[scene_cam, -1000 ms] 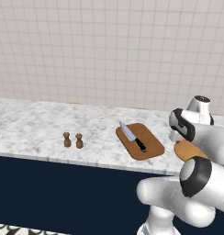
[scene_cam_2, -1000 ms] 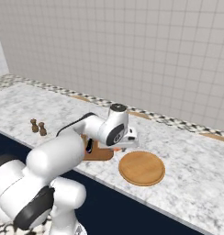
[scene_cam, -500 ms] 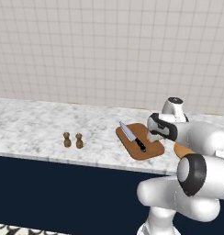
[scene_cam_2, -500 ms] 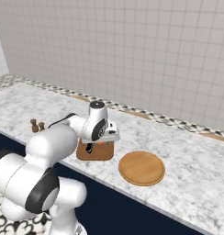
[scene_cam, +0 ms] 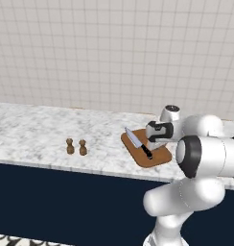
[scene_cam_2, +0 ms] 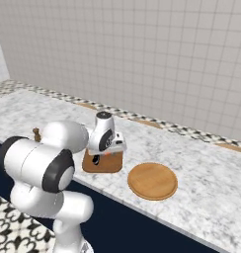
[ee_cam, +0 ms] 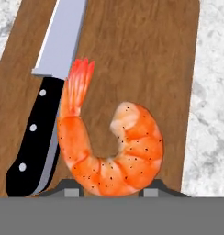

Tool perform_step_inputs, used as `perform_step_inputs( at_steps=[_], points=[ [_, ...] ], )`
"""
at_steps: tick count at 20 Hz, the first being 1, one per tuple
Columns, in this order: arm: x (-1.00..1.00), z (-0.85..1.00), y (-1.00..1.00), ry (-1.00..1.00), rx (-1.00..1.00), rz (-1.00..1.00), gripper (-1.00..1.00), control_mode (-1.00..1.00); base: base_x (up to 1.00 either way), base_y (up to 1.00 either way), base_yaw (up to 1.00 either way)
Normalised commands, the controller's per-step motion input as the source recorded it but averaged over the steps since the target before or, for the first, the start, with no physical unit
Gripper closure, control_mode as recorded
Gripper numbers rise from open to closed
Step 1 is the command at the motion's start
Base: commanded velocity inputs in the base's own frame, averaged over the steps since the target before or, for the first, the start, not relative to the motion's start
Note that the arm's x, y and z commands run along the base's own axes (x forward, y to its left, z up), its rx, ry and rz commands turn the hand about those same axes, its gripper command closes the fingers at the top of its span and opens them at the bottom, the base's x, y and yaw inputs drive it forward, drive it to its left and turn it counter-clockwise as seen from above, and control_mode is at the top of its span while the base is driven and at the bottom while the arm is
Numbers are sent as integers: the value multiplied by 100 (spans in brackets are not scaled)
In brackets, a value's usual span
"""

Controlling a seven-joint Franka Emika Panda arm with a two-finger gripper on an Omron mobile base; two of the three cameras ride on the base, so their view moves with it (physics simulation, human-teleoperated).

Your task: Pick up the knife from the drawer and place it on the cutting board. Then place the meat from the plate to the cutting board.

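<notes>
Shrimp [ee_cam: 111,147] is being gripped by the gripper [ee_cam: 111,190] just over the cutting board [ee_cam: 132,55], beside the knife [ee_cam: 49,87] w/ room to set it down; plate [scene_cam_2: 152,181] is lying bare.

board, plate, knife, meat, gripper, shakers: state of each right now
cutting board: flat on counter, knife and meat over it
knife: lying flat on board
meat: between the fingertips, over the board
plate: empty on counter
gripper: shut on meat
two shakers: upright
</notes>
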Motion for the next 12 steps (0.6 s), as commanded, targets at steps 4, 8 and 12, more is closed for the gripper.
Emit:
perform_step_inputs(
  at_steps=[4,8,12],
  points=[
    [44,-49,0,0,0,11,100,-100,0,0,0],
    [34,-14,0,0,0,10,-100,-100,0,0,0],
    [18,0,0,0,0,7,-100,-100,0,0,0]
  ],
)
